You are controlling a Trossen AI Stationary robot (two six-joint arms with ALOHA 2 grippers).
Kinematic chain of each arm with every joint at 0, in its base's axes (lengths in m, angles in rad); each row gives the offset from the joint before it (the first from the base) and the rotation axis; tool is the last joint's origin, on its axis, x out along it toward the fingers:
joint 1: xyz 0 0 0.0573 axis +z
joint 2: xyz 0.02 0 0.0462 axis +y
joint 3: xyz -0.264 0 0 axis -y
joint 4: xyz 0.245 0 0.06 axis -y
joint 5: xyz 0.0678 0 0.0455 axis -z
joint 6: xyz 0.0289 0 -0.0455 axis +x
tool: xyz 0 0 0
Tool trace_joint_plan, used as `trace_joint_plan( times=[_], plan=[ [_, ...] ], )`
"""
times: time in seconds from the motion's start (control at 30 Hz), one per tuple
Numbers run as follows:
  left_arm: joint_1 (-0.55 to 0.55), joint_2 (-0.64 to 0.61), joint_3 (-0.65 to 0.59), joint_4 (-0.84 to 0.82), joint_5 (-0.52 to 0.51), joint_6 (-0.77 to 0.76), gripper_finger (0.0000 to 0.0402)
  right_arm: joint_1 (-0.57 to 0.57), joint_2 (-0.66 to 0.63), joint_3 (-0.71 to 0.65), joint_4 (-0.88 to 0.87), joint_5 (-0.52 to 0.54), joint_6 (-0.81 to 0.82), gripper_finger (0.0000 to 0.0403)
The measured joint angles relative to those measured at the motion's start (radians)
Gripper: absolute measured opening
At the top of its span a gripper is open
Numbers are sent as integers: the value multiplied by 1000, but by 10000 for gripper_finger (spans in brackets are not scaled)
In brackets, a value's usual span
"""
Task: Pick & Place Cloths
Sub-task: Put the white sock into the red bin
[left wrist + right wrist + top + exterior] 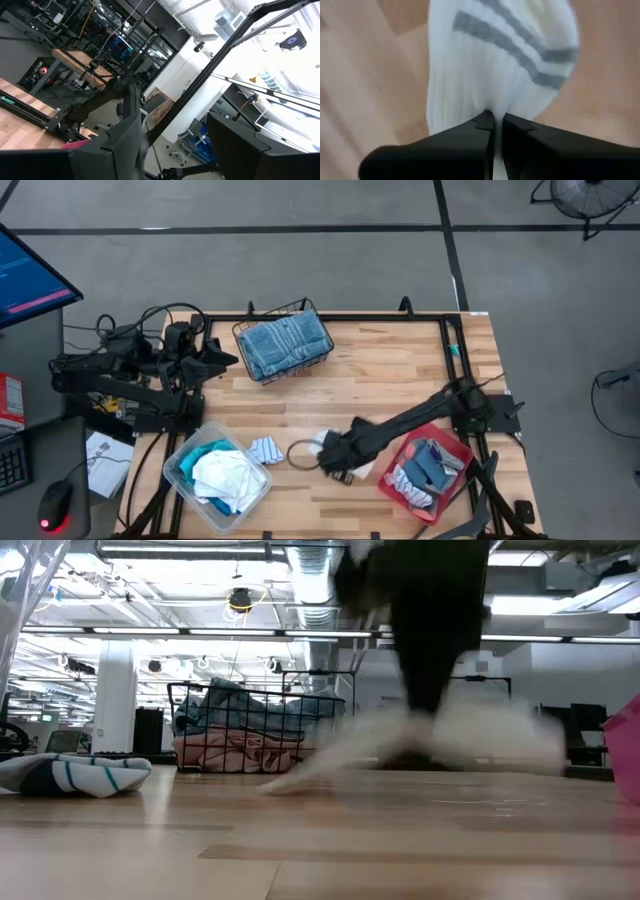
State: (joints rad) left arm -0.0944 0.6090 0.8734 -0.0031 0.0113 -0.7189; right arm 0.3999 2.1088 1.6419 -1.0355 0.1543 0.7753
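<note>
White grey-striped sock (pixel 500 65) pinched between right fingers (pixel 465 137), over table

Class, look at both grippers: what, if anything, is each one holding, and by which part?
The right gripper pinches a white sock with grey stripes at one bunched end. The left gripper, near the wire basket, holds nothing.

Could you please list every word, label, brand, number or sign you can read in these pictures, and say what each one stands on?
None can be read.
Monitor at the table's left: lines on its blue screen, too small to read.
Red box beside it: print, too small.
Paper under the left arm: marks, too small.
White sock in the right claw: grey stripes only, no lettering.
Low view: blurred, no legible signs.
</note>
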Motion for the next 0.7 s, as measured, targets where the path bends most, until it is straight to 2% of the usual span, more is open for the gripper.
trace_joint_plan(
  times=[0.13, 0.23, 0.47, 0.57, 0.7],
  plan=[
    [0, -1, 0, 0, 0, 0, 214, -4, -147, 4, -102, 39, 31, 5],
    [0, 0, 0, 0, 0, 0, 214, 8, -253, 2, -175, 49, 147, 3],
    [0, -1, 0, -1, 3, 0, 214, 115, -466, 3, -548, 47, 651, 1],
    [0, -1, 0, -1, 3, 0, 214, 187, -548, -37, -528, 30, 855, 1],
    [0, -1, 0, -1, 2, 0, 214, 286, -581, -95, -535, 27, 1133, 1]
  ],
)
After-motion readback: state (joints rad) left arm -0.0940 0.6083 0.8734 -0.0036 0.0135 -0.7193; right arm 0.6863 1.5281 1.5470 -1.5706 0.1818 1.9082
